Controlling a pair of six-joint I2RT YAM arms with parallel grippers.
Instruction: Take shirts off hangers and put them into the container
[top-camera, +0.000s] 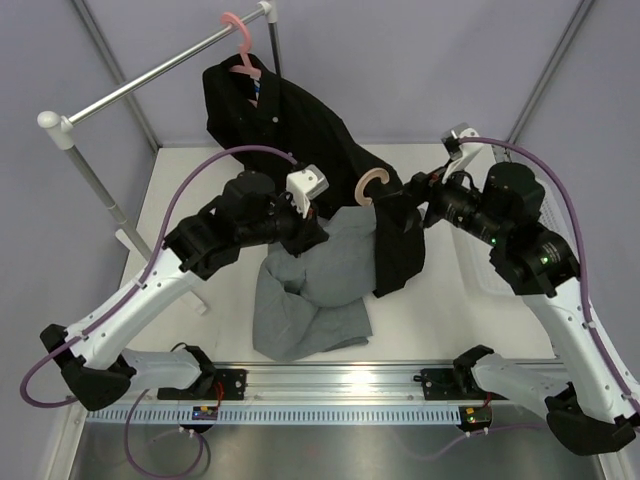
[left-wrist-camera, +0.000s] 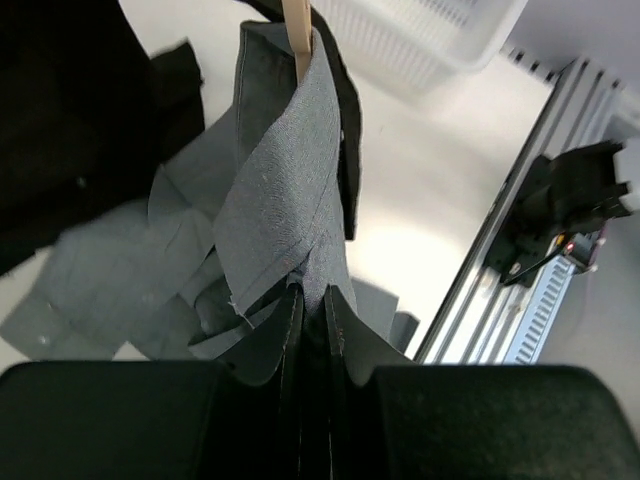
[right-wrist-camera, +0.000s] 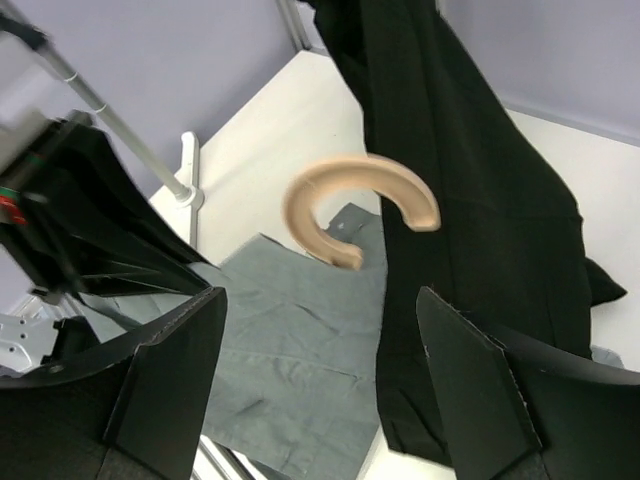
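1. Left end effector (left-wrist-camera: 310, 300): the jaws are pinched nearly shut on a fold of the grey shirt (left-wrist-camera: 280, 190). The cloth rises from the grip and drapes over the beige hanger (left-wrist-camera: 297, 35).
2. Right end effector (right-wrist-camera: 320, 300): the jaws stand wide and hold nothing. The beige hanger's hook hangs ahead of the gap and touches neither finger.
3. Grey shirt: part of it lies over the hanger, and the rest is heaped on the counter (top-camera: 440, 320) between the two arms. None of it is in the basket (left-wrist-camera: 420, 40), which sits to the right, mostly under the right arm.
4. Black shirt (right-wrist-camera: 450, 150): it hangs on the pink hanger (top-camera: 243, 45) at the rail (top-camera: 150, 80). Its long body trails down just beside the beige hook and overlaps the grey cloth.
5. Risk: black cloth lies right beside the hook, so jaws shutting there could catch it too. Moving the hanger would then drag the black shirt, perhaps off the rail.
6. Risk: the hook is round and seems to hang loose, so an off-centre close could knock it aside instead of gripping it.
7. Risk: the left grip is on one thin fold. A hard pull could slip the cloth free. If a shoulder stays snagged, the hanger would come along instead of parting from the shirt.
8. Progress: by the look of it, the work is at an early stage, with neither shirt in the basket yet.
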